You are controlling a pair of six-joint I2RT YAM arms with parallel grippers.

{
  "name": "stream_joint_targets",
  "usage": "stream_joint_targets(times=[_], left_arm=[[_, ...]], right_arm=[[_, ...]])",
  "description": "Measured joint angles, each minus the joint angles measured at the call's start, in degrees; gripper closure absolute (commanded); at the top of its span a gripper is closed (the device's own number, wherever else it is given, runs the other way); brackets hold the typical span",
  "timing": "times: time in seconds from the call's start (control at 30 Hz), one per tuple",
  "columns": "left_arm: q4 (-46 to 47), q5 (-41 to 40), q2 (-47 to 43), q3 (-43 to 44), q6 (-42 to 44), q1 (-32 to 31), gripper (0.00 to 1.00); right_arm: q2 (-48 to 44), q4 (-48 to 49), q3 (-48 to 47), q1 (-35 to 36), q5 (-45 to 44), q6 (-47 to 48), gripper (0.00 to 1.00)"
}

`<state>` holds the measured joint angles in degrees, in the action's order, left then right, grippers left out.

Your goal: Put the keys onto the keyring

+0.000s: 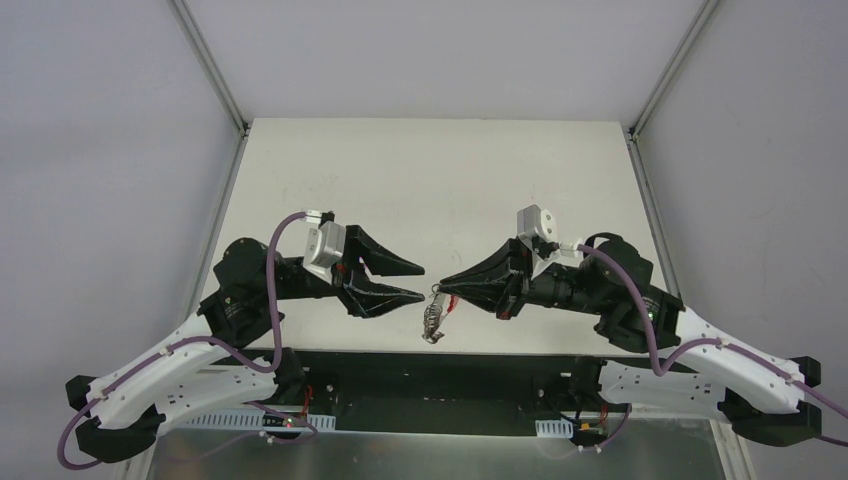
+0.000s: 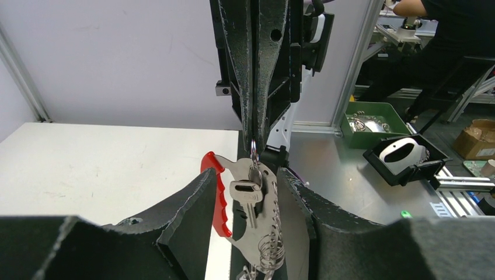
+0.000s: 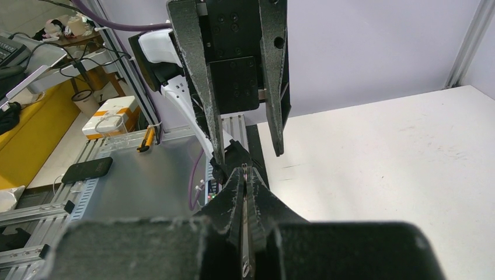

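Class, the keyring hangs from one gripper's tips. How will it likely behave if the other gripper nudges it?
Pinched only by its thin ring in the shut right gripper, the keyring would probably swing and twist. The small key hangs loose against it, likely flapping separately. Its flat metal plate looks stiff.

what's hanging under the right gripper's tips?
The keyring, pinched in the shut right gripper: red tag, small key, wire coil. The ring's top is covered by the fingertips; its bottom is cropped in the left wrist view.
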<state>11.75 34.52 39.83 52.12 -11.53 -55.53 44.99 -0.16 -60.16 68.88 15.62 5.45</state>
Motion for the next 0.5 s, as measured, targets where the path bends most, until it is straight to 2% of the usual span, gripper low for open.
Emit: stream_joint_targets(times=[0.5], left_arm=[[0.28,1.03,1.05,0.00,-0.07,0.00,0.58]], right_arm=[[0.76,3.13,0.28,0.00,-0.02,-0.02,1.00]])
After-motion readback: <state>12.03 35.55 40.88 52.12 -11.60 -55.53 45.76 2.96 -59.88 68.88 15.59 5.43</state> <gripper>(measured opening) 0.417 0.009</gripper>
